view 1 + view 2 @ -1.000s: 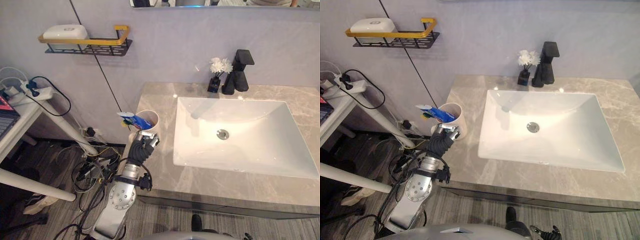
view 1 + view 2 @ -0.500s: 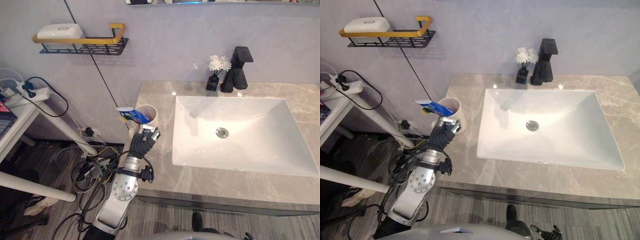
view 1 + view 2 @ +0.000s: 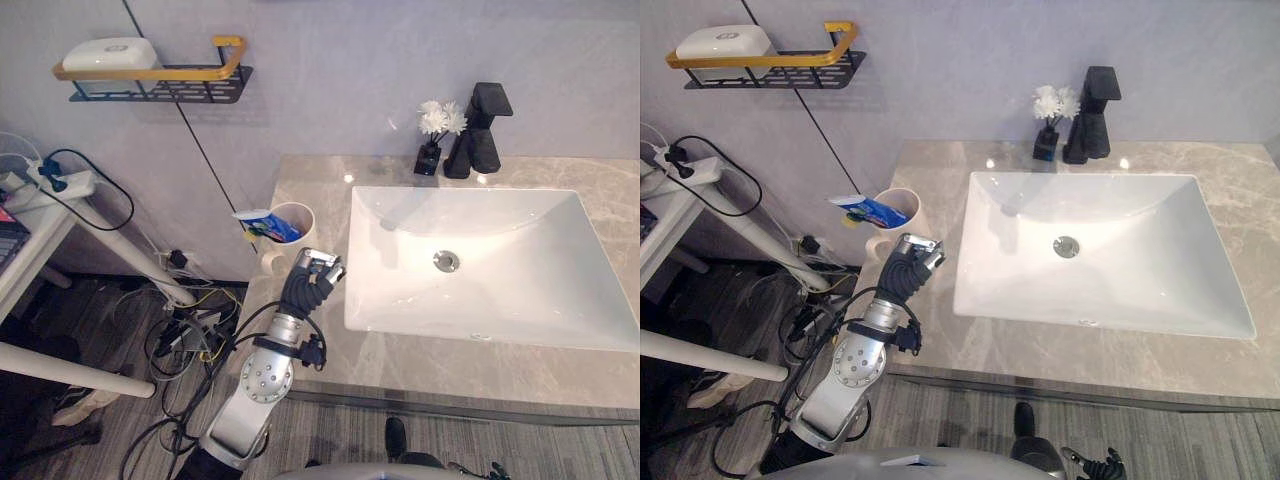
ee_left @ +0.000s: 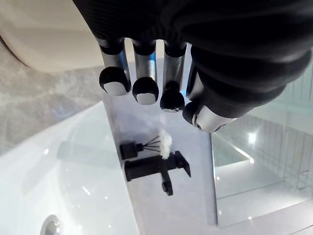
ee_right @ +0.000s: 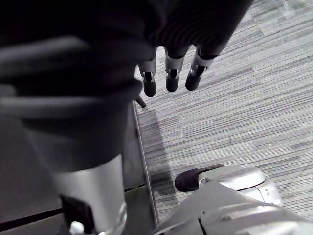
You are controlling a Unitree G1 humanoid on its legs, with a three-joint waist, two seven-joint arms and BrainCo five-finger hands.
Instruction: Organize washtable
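Observation:
A cream cup (image 3: 300, 241) stands at the left edge of the grey marble counter (image 3: 312, 180), with a blue and white toothpaste tube (image 3: 264, 225) leaning out of it to the left. My left hand (image 3: 312, 276) hovers just right of and nearer than the cup, between it and the sink, apart from both. In the left wrist view its fingers (image 4: 139, 83) are relaxed with nothing in them, and the cup's wall (image 4: 44, 34) is close beside them. My right hand (image 5: 168, 68) hangs over the carpeted floor, fingers straight and empty.
A white rectangular sink (image 3: 520, 300) takes up most of the counter. At the back stand a black faucet (image 3: 483, 130) and a small black vase of white flowers (image 3: 436, 135). A wall shelf (image 3: 165, 82) carries a white soap box (image 3: 110, 52). A side table with a power strip (image 3: 55, 185) stands at left.
My left hand has drawn away to the right, toward the sink. The cup has moved slightly back, toward the wall. The camera has shifted a little.

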